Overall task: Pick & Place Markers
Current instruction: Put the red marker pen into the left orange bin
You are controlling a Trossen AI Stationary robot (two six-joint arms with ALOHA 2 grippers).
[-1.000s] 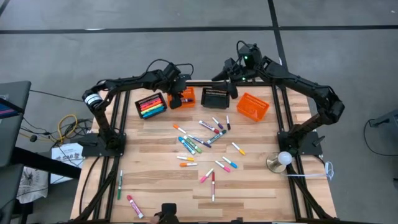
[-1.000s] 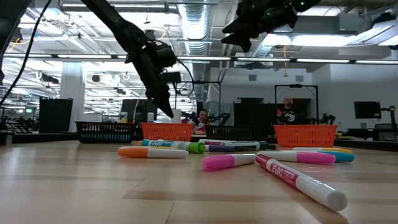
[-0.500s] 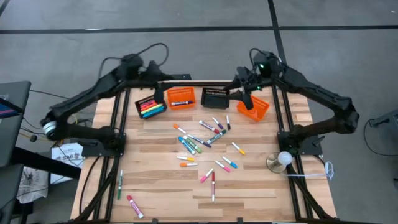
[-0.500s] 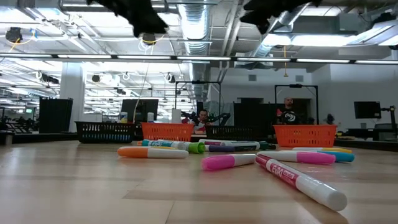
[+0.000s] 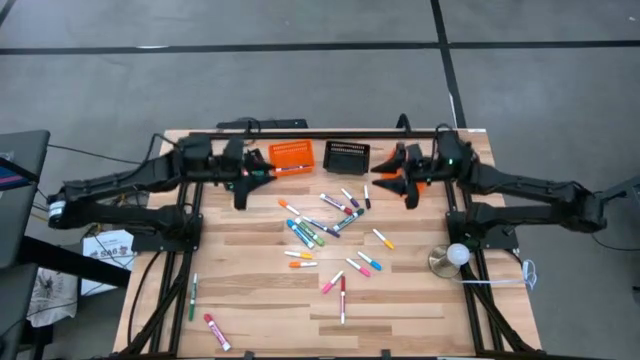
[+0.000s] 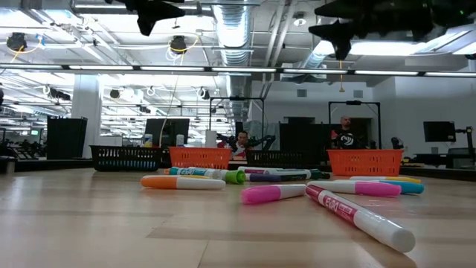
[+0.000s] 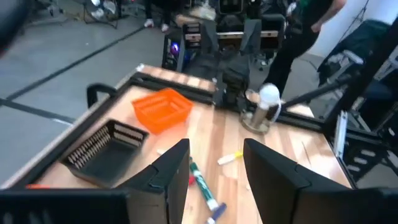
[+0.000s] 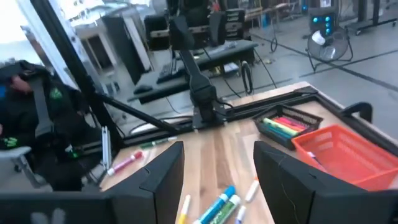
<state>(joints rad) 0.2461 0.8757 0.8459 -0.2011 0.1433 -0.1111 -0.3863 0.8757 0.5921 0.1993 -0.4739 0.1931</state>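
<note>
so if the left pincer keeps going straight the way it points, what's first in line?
Probably nothing soon: the left pincer, open and empty, points across above the scattered markers toward the right arm's base and the lamp. Depth is unclear.

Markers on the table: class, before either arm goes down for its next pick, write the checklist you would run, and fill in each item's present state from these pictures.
1. Left gripper empty, jaws open: ok; nothing between its fingers in the left wrist view.
2. Right gripper empty, jaws open: ok.
3. Both grippers above the table, clear of the pile: ok; the low view shows them high overhead.
4. Loose markers in the middle, in the open: ok, though several overlap, so picking a single one may be awkward.
5. Orange basket and black basket at the far edge unobstructed: ok.
6. Room left in the black basket holding coloured markers: cannot tell.
</note>
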